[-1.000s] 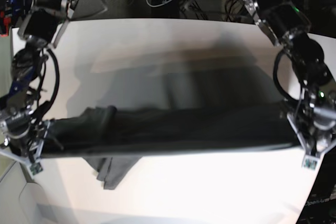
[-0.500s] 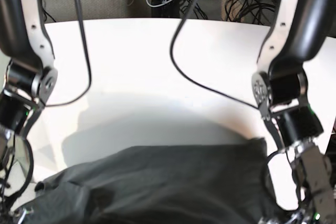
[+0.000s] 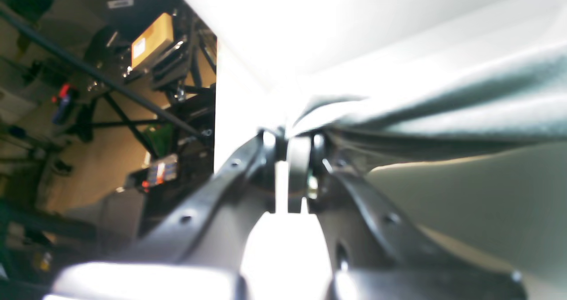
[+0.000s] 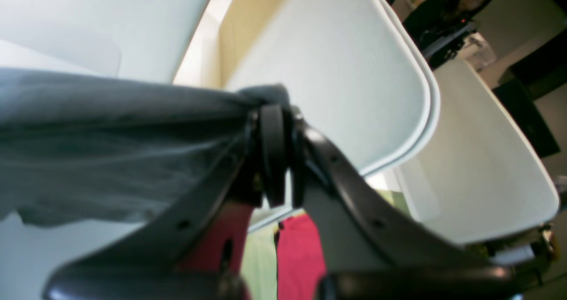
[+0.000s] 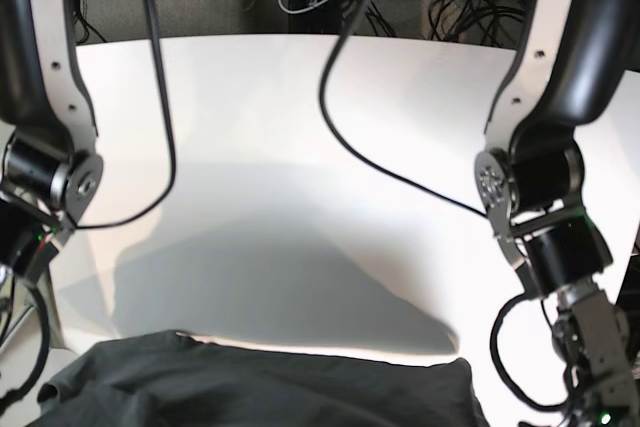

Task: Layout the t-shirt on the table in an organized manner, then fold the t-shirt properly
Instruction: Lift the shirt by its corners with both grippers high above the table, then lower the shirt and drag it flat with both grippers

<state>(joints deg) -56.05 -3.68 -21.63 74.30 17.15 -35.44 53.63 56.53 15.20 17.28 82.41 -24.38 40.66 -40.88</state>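
Left hand (image 3: 294, 158) and right hand (image 4: 277, 158) each pinch the dark charcoal-grey soft t-shirt (image 5: 270, 387), stretched crosswise between them above the white matte worktop (image 5: 300, 147).

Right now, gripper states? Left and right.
Left gripper: closed, pinching the t-shirt.
Right gripper: closed, pinching the t-shirt's bunched edge.

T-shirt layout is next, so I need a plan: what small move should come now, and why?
Probably lower both arms together toward the table. Each gripper, left and right, is shut on an edge of the t-shirt, which hangs stretched between them.
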